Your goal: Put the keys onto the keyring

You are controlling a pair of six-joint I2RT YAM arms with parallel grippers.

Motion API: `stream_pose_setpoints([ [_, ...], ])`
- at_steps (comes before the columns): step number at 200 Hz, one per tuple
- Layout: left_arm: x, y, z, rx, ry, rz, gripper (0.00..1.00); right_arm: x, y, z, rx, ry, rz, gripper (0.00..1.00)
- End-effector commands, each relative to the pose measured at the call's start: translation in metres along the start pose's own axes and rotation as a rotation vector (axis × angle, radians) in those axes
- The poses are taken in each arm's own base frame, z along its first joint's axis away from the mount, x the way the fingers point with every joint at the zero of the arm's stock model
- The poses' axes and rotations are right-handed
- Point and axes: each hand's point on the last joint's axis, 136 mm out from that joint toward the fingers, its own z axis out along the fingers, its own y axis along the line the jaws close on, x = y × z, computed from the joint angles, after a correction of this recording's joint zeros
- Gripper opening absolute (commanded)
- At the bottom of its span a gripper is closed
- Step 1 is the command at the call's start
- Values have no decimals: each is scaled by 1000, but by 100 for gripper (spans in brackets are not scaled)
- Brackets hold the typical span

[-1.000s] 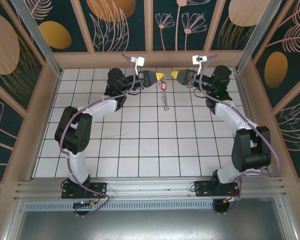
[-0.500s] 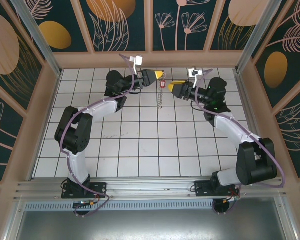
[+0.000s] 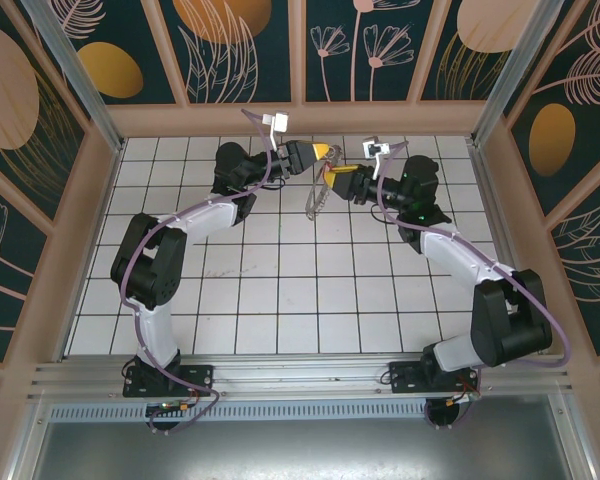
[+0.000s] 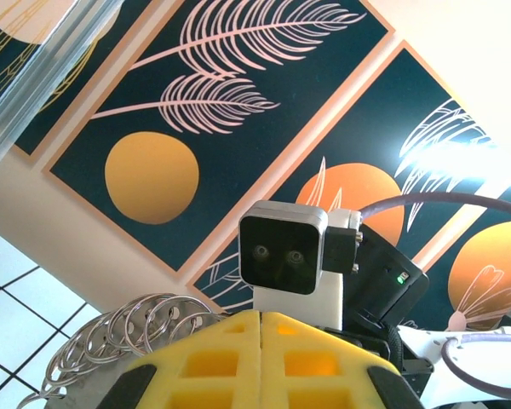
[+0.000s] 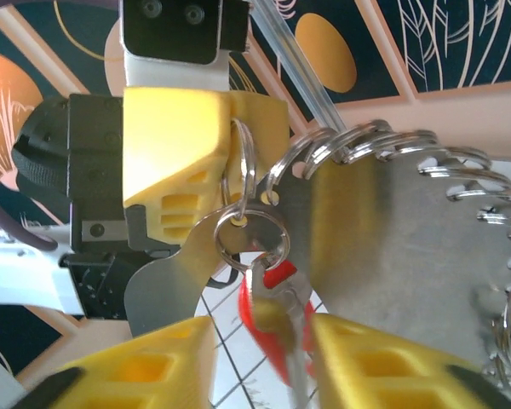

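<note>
Over white tiles (image 3: 280, 290), right hand (image 3: 337, 176) now at keyring (image 3: 317, 197)

The keys (image 5: 268, 328) are coloured red at the head, the keyring (image 5: 392, 230) silver, the right gripper (image 5: 260, 341) yellow; the floor (image 3: 280, 290) is tiled white with dark lines.

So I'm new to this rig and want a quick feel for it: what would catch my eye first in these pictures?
The two yellow-tipped grippers meet nose to nose above the far tiles, left gripper and right gripper, with the silvery keyring held up between them. Close up in the right wrist view, a red key dangles from a small ring between the right gripper's fingers.
</note>
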Motion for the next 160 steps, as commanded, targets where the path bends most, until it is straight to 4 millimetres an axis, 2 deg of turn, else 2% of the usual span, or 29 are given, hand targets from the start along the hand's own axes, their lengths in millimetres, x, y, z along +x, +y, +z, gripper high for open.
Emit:
stream_pose_setpoints([
  [1,-21,-40,2,71,-54,90,0,-13,12,4,-32,-24,-55,22],
  [34,-23,-41,1,71,-63,91,0,-12,18,4,-47,-23,-55,0],
  [81,-23,-44,1,74,-67,96,0,-11,22,3,-42,-23,-64,0],
  [96,-24,-45,1,75,-67,98,0,-12,18,-2,1,-30,-75,21],
  [105,-24,-45,1,74,-68,99,0,-13,17,-8,18,-40,-81,30],
  [138,-25,-47,1,76,-66,102,0,-19,14,-31,75,-74,-100,43],
  [160,-25,-48,1,76,-69,100,0,-20,13,-34,98,-81,-116,51],
])
